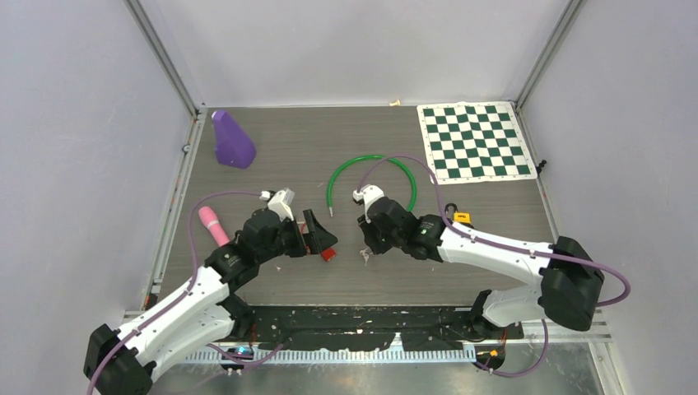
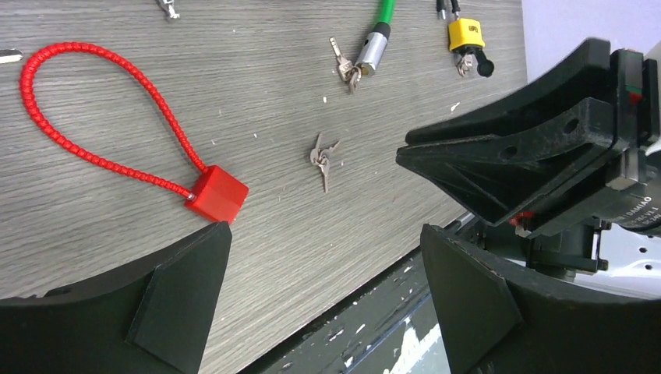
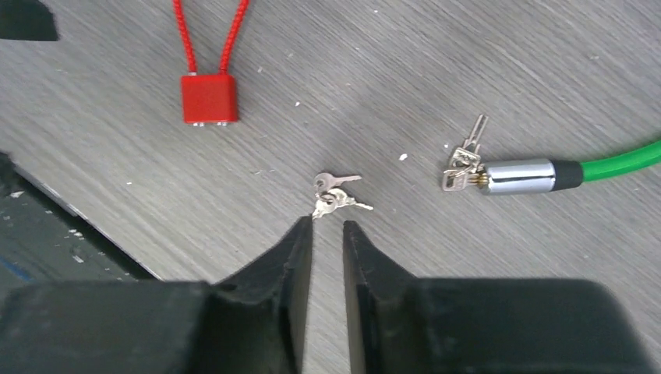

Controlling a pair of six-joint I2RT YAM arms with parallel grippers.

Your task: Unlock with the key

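A small bunch of silver keys (image 3: 335,195) lies loose on the wooden table, also seen in the left wrist view (image 2: 322,156). A red cable lock with a cube body (image 2: 217,193) and a beaded red loop lies to its left, also seen in the right wrist view (image 3: 209,99). My right gripper (image 3: 326,222) hangs just short of the keys, its jaws a narrow gap apart with nothing between them. My left gripper (image 2: 323,230) is wide open and empty, its left fingertip just beside the red lock body. In the top view the two grippers (image 1: 321,237) (image 1: 366,243) face each other.
A green cable lock (image 1: 370,169) arcs behind, its metal end (image 3: 518,177) with keys in it. A yellow padlock (image 1: 462,218) lies right. A purple cone (image 1: 232,140), a pink cylinder (image 1: 213,225) and a chessboard mat (image 1: 474,141) sit further off. The table's near edge (image 2: 374,273) is close.
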